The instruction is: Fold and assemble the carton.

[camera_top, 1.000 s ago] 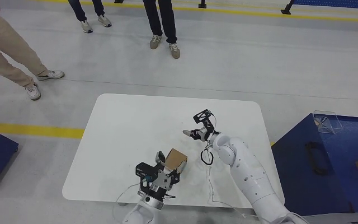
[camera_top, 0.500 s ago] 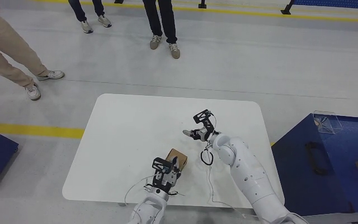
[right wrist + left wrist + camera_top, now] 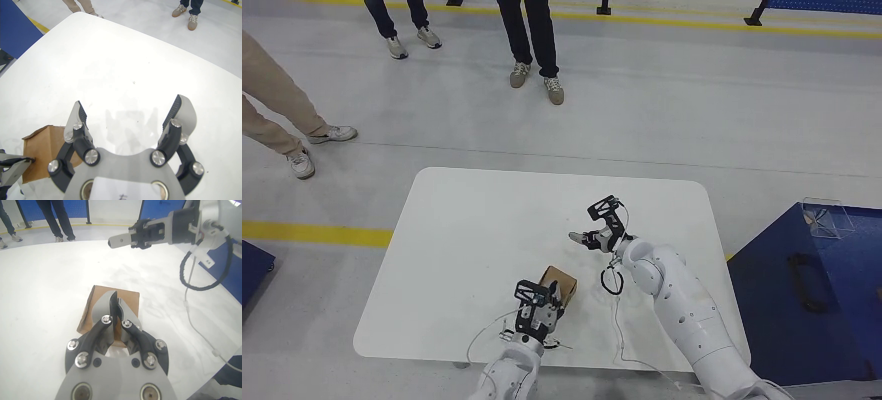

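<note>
- Carton point(image 3: 560, 281) sits near the bench's point(image 3: 472, 240) front edge; your left tool point(image 3: 116, 297) hides its near side.
- That left tool is closed, tips on carton top; flap pinched or not, you can't tell.
- Your right tool point(image 3: 130, 103) is open above the bench, apart from the carton.

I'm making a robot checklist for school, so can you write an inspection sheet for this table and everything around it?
Surface: white table, rounded corners.
Job's things: brown carton near the table's near edge.
Clutter: nothing seen.
Grippers: left gripper shut, tips on the carton's top; right gripper open, above bare table, apart from the carton.
Cables: black looped cable and white cable hang from the right arm.
Surroundings: grey floor, yellow line, blue cabinet.
</note>
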Motion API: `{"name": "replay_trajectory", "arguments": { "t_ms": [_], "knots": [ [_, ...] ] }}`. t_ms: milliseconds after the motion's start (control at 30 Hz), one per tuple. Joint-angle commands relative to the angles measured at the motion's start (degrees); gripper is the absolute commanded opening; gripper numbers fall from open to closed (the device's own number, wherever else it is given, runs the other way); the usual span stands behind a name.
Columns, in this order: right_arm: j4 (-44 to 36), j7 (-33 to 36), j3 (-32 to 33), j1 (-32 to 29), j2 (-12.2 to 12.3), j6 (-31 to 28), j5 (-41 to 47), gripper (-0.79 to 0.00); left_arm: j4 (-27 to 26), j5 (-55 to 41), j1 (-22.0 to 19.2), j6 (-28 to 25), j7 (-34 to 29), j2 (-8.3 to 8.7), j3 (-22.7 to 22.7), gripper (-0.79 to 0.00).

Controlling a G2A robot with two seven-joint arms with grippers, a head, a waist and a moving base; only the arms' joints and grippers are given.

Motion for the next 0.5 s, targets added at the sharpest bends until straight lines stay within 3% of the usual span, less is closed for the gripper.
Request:
{"name": "replay_trajectory", "arguments": {
  "t_ms": [0,67,233,433,467],
  "knots": [
    [0.0,0.0,0.0,0.0,0.0,0.0,0.0,0.0,-1.0,-2.1,0.3,-0.8,2.5,-0.13,0.0,-0.785],
    [0.0,0.0,0.0,0.0,0.0,0.0,0.0,0.0,-1.0,-3.5,0.7,-1.8,4.3,-0.15,-0.2,-0.785],
    [0.0,0.0,0.0,0.0,0.0,0.0,0.0,0.0,1.3,-2.2,0.0,-0.5,1.9,-0.21,0.1,-0.785],
    [0.0,0.0,0.0,0.0,0.0,0.0,0.0,0.0,-4.8,-5.5,3.6,-5.1,17.4,0.09,-1.2,-0.785],
    [0.0,0.0,0.0,0.0,0.0,0.0,0.0,0.0,-6.1,-6.6,4.8,-6.1,20.5,0.18,-1.7,-0.169]
  ]
}}
